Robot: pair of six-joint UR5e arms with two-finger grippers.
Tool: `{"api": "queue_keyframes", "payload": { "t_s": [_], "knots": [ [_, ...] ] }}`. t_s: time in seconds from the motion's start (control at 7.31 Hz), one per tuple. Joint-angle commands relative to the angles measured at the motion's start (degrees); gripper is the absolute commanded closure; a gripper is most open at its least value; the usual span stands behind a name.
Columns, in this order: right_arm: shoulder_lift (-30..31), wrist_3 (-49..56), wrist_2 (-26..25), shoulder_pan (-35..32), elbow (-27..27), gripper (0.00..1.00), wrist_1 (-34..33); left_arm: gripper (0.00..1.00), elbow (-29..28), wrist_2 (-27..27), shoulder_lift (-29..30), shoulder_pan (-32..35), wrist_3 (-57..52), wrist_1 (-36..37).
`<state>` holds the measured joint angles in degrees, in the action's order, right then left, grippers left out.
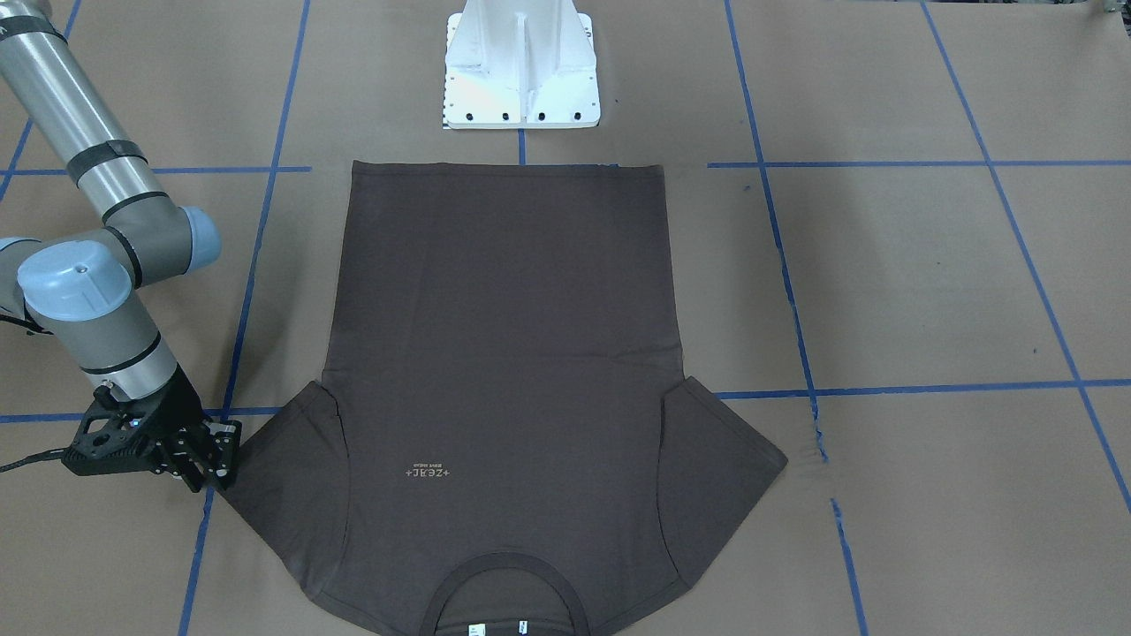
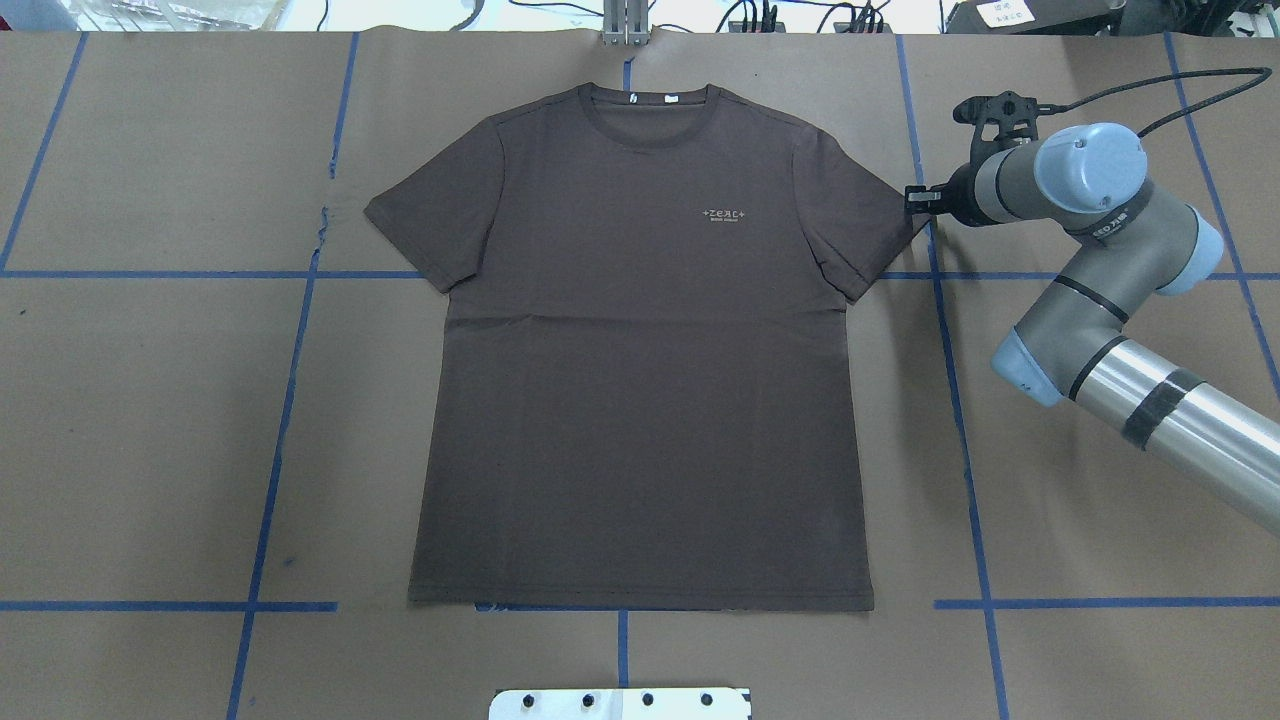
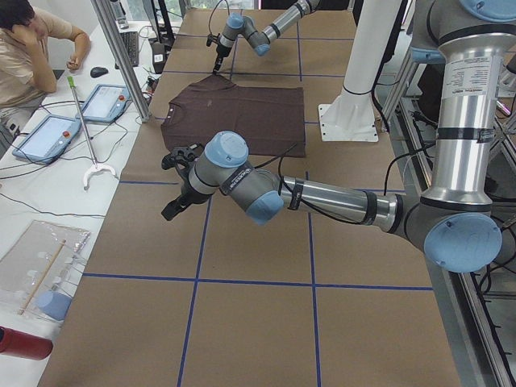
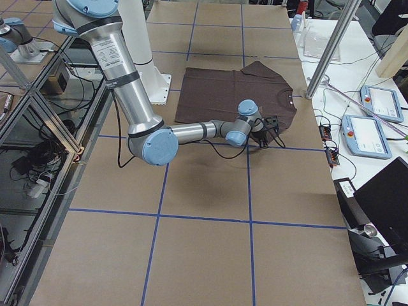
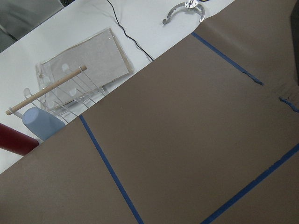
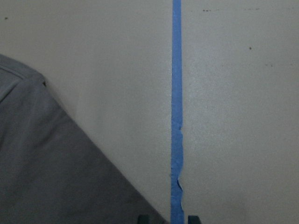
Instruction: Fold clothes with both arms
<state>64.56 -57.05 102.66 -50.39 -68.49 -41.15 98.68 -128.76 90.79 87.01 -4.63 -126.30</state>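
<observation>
The dark brown T-shirt (image 2: pixel 640 380) lies flat and face up on the brown paper, collar toward the far edge and hem toward the robot's base. My right gripper (image 2: pixel 912 198) is low at the outer tip of the shirt's right-hand sleeve (image 1: pixel 265 459). In the right wrist view its fingertips (image 6: pixel 145 219) stand slightly apart over the blue tape, open, with the sleeve edge (image 6: pixel 46 177) just beside them. The left gripper (image 3: pixel 176 205) hovers over bare paper well off the shirt's other side; I cannot tell whether it is open or shut.
The white pedestal base (image 1: pixel 521 71) stands just behind the hem. Blue tape lines (image 2: pixel 290 400) grid the paper. A side table holds tablets (image 3: pixel 48 133), a clear rack (image 5: pixel 84 70) and a red cylinder (image 5: pixel 14 142). A person (image 3: pixel 32 48) sits there.
</observation>
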Motion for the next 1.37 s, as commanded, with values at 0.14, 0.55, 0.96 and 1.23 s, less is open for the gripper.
{"api": "queue_keyframes", "payload": {
  "t_s": [0.14,0.55,0.96,1.23],
  "knots": [
    [-0.92,-0.34,-0.09,-0.05,-0.06,1.00,-0.16,0.00,0.02,0.00,-0.09,0.00,-0.03,0.00],
    [-2.15,-0.35,0.09,-0.06,-0.06,1.00,-0.77,0.00,0.02,0.00,-0.09,0.00,-0.12,0.09],
    [-1.28,3.33,0.18,-0.76,0.46,0.36,-0.42,0.00,0.11,0.00,-0.18,0.00,-0.12,0.09],
    [-1.36,2.82,0.18,-0.67,0.90,0.38,-0.42,0.00,0.11,0.00,-0.18,0.00,-0.12,0.00]
  ]
}}
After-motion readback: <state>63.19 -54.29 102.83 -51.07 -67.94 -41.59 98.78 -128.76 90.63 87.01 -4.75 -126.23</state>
